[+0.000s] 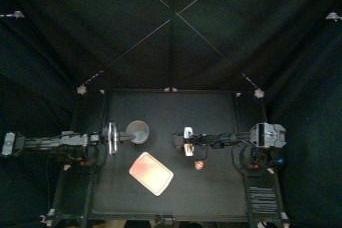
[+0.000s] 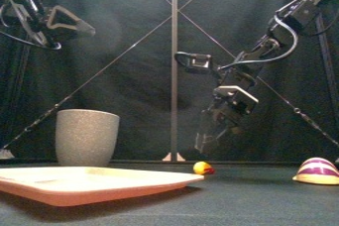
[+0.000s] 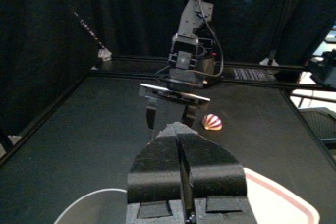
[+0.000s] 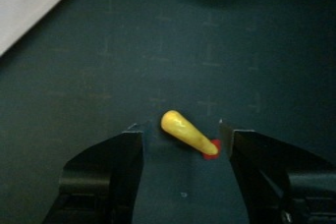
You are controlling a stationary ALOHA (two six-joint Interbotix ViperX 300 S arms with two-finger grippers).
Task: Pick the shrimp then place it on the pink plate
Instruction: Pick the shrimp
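The shrimp (image 4: 188,134) is a small yellow toy with a red tail, lying on the black table right of the pink plate (image 2: 66,182). In the front view the shrimp (image 2: 203,169) sits just past the plate's right end. My right gripper (image 4: 180,128) hangs low over it, open, with one jaw on either side of the shrimp and not closed on it. In the top view the right gripper (image 1: 191,144) is near the table's middle. My left gripper (image 2: 73,22) rests high at the left, shut and holding nothing.
A tall grey speckled cup (image 2: 87,136) stands behind the plate at the left. A striped dome-shaped toy (image 2: 315,171) lies at the far right. The plate (image 1: 151,174) lies slantwise in the front middle of the table.
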